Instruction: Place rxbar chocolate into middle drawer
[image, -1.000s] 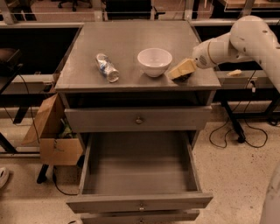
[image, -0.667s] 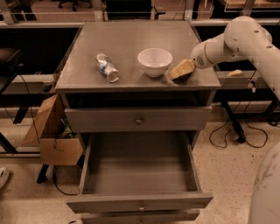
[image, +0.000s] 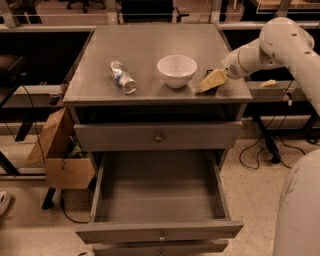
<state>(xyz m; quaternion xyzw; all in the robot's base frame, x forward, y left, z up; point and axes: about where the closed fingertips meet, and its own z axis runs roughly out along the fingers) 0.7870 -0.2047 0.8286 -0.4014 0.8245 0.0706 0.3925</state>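
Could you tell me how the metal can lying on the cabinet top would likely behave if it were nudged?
Lying on its side, the can would probably roll rather than slide. Its thin metal suggests it is light and may dent. The gripper sits just right of the white bowl, at the cabinet top's right side.
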